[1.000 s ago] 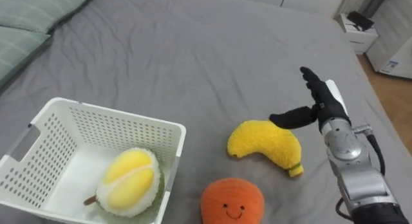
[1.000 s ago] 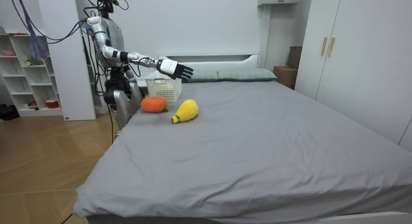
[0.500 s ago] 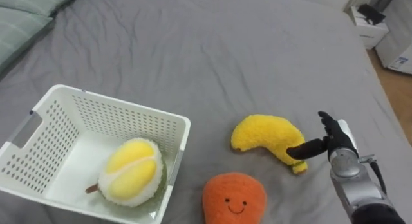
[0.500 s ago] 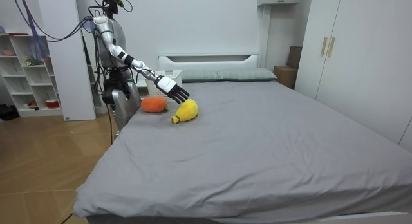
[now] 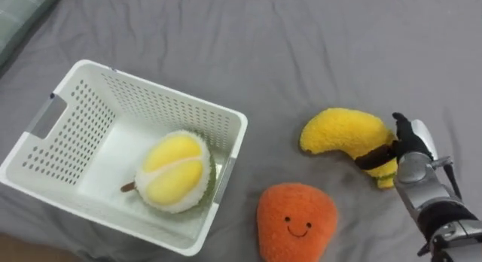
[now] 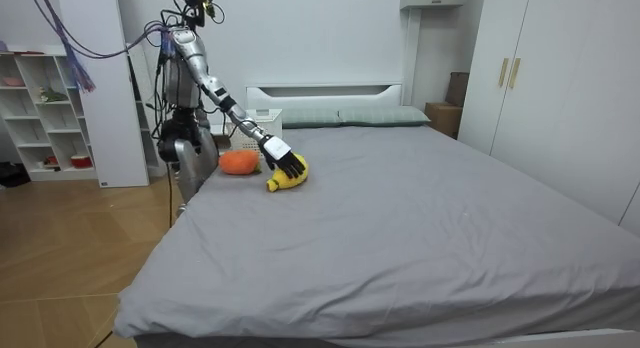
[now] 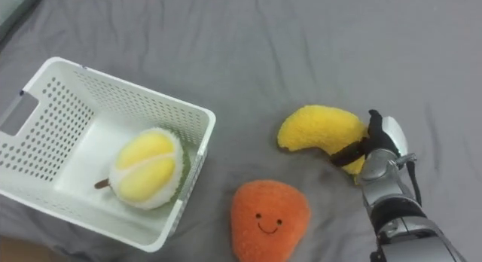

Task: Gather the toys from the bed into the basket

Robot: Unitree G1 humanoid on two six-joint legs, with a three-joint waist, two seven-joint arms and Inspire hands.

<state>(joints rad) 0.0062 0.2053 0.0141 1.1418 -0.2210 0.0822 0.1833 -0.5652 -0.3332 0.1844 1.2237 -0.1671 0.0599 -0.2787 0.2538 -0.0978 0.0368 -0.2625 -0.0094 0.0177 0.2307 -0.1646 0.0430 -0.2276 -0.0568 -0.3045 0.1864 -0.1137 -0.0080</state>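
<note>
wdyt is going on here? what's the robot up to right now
The robot stands at the side of the bed, its right arm reaching out over it. Its right hand is on the yellow banana plush, with the thumb curled across the toy's end. The plush lies on the bed, not yet lifted. A durian plush already sits in the white basket. An orange plush lies on the bed beside the basket.

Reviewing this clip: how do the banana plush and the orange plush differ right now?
The banana plush is yellow and curved; the orange plush is rounded, with a smiling face. The right hand is on the banana plush's end; the orange plush lies untouched. The banana plush lies farther from the robot than the orange plush. Both rest on the grey bed, outside the white basket.
</note>
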